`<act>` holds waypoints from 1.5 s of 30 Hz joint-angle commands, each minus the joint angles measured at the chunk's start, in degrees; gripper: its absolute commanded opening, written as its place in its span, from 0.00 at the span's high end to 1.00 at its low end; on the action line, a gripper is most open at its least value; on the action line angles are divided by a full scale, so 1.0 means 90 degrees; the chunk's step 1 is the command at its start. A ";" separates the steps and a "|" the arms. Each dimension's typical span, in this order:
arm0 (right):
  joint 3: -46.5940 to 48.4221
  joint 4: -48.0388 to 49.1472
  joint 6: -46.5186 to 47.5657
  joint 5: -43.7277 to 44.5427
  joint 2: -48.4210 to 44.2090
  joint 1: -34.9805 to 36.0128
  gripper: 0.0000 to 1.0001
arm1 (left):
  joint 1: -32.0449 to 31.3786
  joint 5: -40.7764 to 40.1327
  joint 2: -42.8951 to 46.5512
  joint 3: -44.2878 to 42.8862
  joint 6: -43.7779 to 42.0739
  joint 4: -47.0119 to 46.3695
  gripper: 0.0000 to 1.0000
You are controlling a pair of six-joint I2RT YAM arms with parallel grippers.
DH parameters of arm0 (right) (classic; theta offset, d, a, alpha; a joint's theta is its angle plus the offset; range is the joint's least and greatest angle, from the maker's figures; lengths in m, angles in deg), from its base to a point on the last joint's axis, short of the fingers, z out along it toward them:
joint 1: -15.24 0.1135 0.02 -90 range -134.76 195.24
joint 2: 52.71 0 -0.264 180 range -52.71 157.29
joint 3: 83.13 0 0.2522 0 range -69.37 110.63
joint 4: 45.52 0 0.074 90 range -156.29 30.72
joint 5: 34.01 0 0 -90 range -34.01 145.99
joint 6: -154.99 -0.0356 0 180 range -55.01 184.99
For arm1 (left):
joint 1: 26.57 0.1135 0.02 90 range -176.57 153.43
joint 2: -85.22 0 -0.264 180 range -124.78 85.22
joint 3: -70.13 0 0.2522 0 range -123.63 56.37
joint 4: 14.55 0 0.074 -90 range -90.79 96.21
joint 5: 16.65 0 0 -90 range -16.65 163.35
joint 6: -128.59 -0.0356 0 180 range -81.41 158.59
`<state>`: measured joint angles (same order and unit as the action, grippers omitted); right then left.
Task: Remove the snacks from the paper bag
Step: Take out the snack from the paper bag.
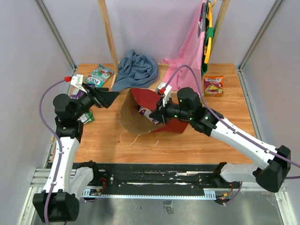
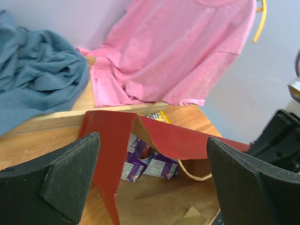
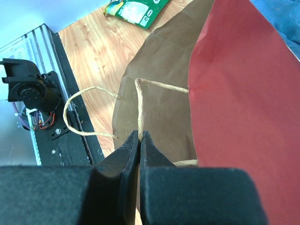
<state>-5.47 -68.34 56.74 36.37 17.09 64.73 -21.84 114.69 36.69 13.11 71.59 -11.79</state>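
The paper bag [image 1: 132, 116] lies on its side in the middle of the table [image 1: 187, 145], its brown mouth turned toward the left edge and its red outside facing up. The right claw [image 3: 139, 139] is clenched on one twine handle [image 3: 139, 105], pinching the thin cord below its bend. The other loop lies slack on the wood. The left claw [image 1: 111, 98] is released, with its pads spread wide just in front of the mouth and nothing between them.

Deep in the bag, purple packets [image 2: 147, 161] lie flat on the lower wall. A yellow packet [image 2: 158, 116] shows at the edge of the sagging upper wall, but I cannot tell whether it is inside. A teal-green packet [image 1: 100, 75] lies near the far left corner and an orange packet [image 1: 213, 86] near the far right edge, both out of the bag.

The packets look light, and their glossy film is probably slippery and soft over brittle contents, so a hard squeeze across the middle could crush them. A flat sealed end or a side edge seems the safer place to pinch. The bag itself is thin, light paper that creases easily and would likely slide if pushed from the mouth, so the hold on the cord serves as an anchor. A strong pull on that cord might tear it out of the wall
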 commanded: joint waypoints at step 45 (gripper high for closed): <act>0.0810 0.0775 -0.1353 -0.1643 0.0306 -0.0486 0.99 | -0.2272 -0.0204 0.3268 0.3077 0.1239 -0.0606 0.76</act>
<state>-0.42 -64.50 45.70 21.05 19.43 59.93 -36.92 120.31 65.98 39.25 83.67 -18.54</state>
